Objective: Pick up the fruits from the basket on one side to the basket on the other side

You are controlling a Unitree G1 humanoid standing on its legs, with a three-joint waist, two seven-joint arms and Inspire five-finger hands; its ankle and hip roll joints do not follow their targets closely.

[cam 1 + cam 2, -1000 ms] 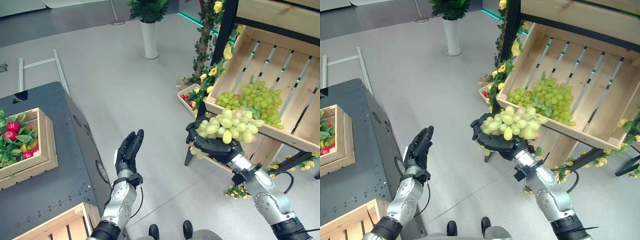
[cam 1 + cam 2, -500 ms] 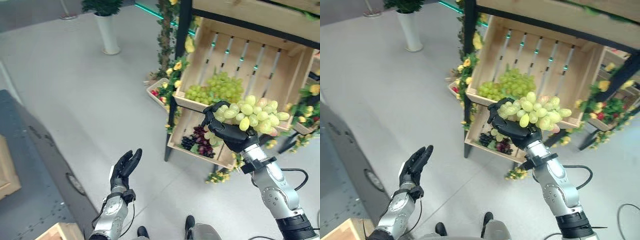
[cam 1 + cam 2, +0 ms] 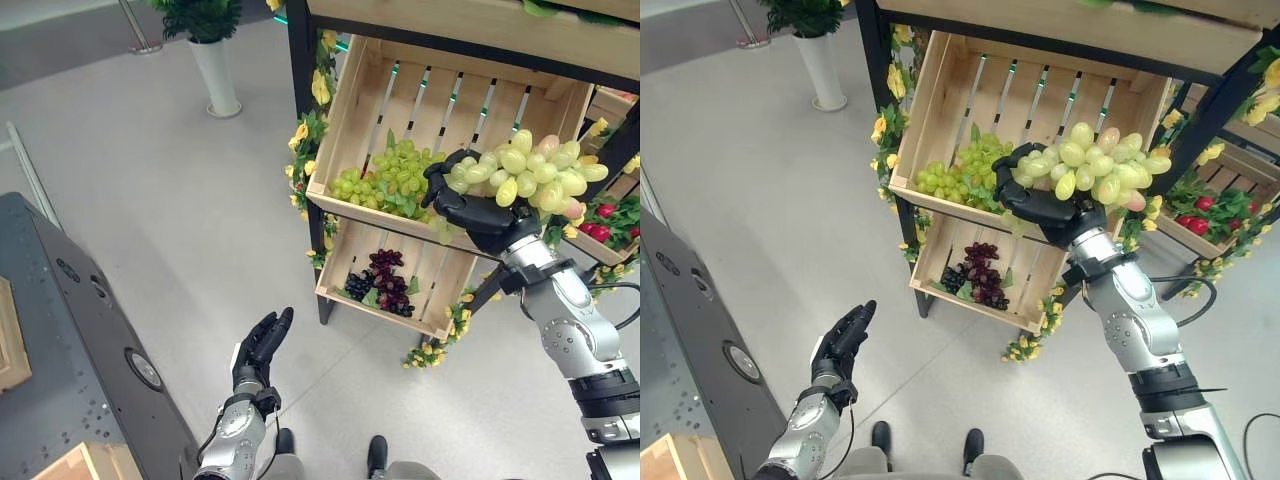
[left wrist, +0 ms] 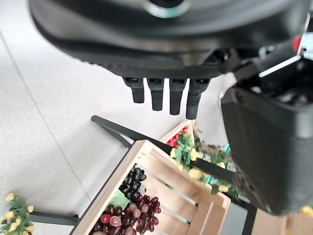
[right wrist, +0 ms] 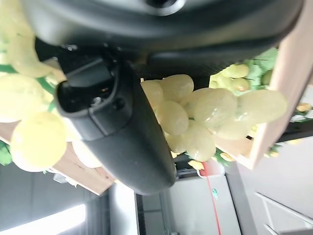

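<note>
Right hand is palm-up, fingers curled under a grape bunch, held up in front of the upper crate. Left hand hangs low, fingers straight, holding nothing.

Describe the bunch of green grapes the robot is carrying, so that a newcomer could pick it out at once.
Find the wooden stand with slatted crates. In front of its upper crate, the right hand curls its fingers round a bunch of green grapes. Unlike the green grapes in the crate or the dark grapes below, it is held in the air.
</note>
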